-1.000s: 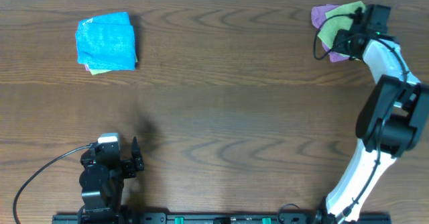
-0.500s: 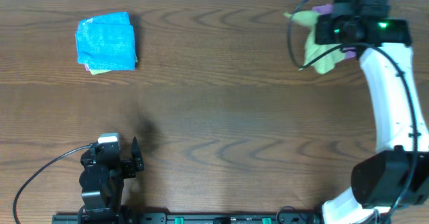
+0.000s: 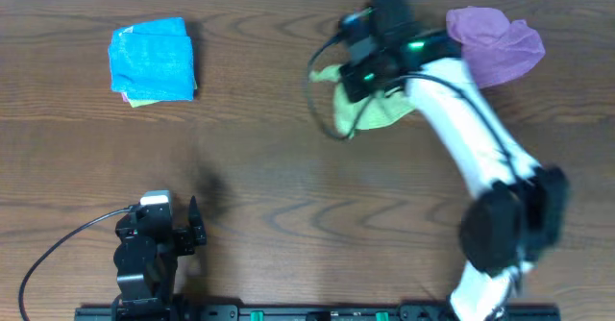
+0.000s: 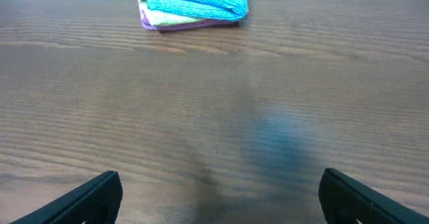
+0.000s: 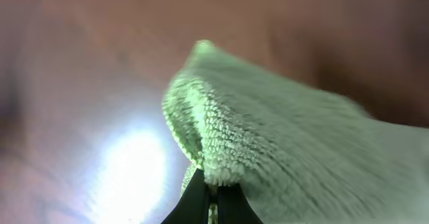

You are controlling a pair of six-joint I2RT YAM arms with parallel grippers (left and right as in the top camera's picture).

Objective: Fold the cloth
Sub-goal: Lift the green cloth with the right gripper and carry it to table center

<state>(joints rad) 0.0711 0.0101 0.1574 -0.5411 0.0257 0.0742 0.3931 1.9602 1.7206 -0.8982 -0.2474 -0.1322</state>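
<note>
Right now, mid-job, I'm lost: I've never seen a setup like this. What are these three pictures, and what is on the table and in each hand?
You are looking at two robot arms at a wooden table, each ending in a two-finger hand. The wide picture comes from a fixed camera above. The other two come from cameras on the wrists, each looking along its own fingers. The right hand is shut, pinching an edge of the lime-green cloth, the one to fold; that wrist view is blurred. The left hand sits open and empty near the front edge. Beyond it, at the far left, a folded blue cloth tops a small stack. A purple cloth lies crumpled at the far right.
</note>
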